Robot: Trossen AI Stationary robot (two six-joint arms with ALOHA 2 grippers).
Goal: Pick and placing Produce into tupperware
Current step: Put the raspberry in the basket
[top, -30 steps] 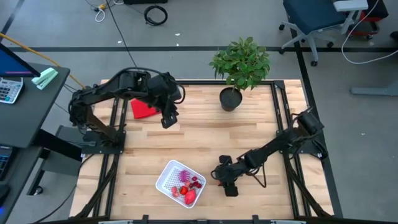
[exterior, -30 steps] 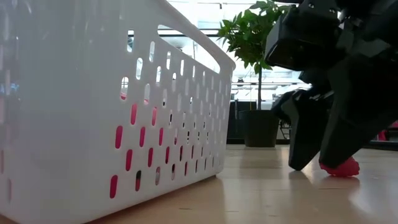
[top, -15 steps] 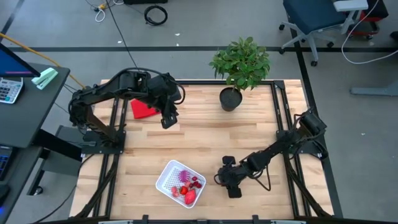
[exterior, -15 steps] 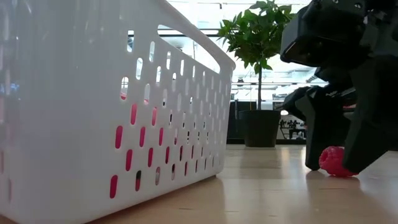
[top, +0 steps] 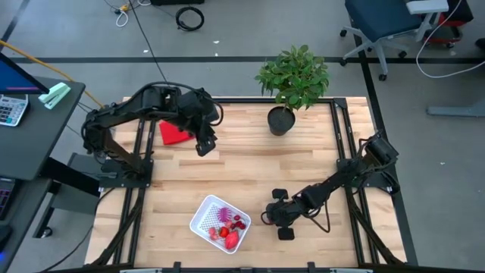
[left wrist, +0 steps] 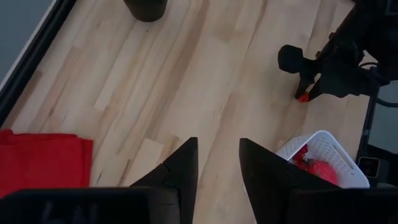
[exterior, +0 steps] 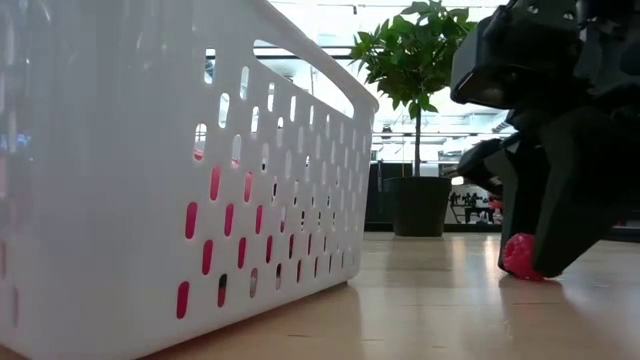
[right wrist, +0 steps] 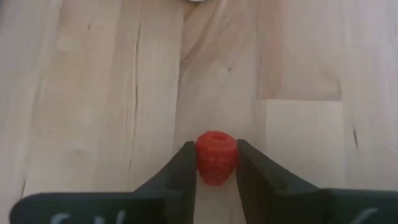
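We see the right end effector (right wrist: 216,171) down at the table (top: 303,163), its two fingers (right wrist: 180,171) pressed against either side of a small red berry (right wrist: 216,155), so it is gripping that fruit. From the level camera the berry (exterior: 520,258) sits on the wood with the dark fingers around it. From above, this end effector (top: 274,218) lies just beside the white container (top: 203,216), on the side toward the right arm's base, apart from it.

The container holds several red fruit pieces (top: 229,235) and a small purple spiky ball (top: 223,212). In the level view its slotted white wall (exterior: 180,150) fills the near side, with red showing through the holes.

The left end effector (top: 204,144) hangs above the far part of the table, well apart from the container, beside a folded red cloth (top: 174,133). Its fingers (left wrist: 180,171) stand a little apart with nothing between them, so we call it open and empty.

A green potted plant (top: 292,80) in a black pot stands at the far edge of the table.
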